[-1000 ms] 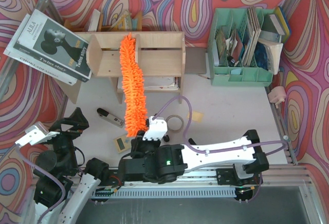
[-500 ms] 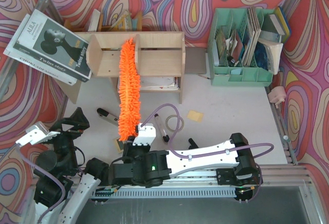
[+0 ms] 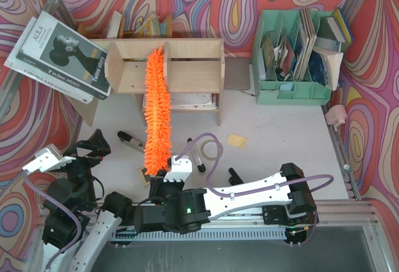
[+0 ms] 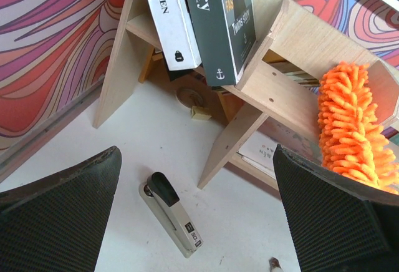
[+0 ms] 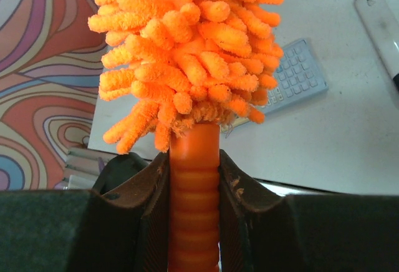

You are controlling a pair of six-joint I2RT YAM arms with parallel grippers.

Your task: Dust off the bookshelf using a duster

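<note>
- The right gripper is closed narrow on the duster, pinching the ribbed orange handle just below the shaggy head.
- Seen from above, this gripper is well above the near part of the table, left of centre, with its fingers pointing to the far side.
- From the grip the duster runs straight away toward the far side. Its far end lies across the top of the bookshelf, left of the shelf's middle, and the tip reaches the far edge.
- A calculator lies flat on the table just left of the head as seen from above. A marker lies to the right.
- The left gripper has its jaws spread wide with nothing between them. It hangs over the near-left part of the table, well apart from the duster.
- A stapler lies flat on the table between the left gripper and the shelf's left leg.
- Books lean tilted against the left end of the shelf.
- A notebook lies under the shelf, showing at its near edge.
- A green organiser stuffed with papers stands to the right of the shelf, apart from it.
</note>
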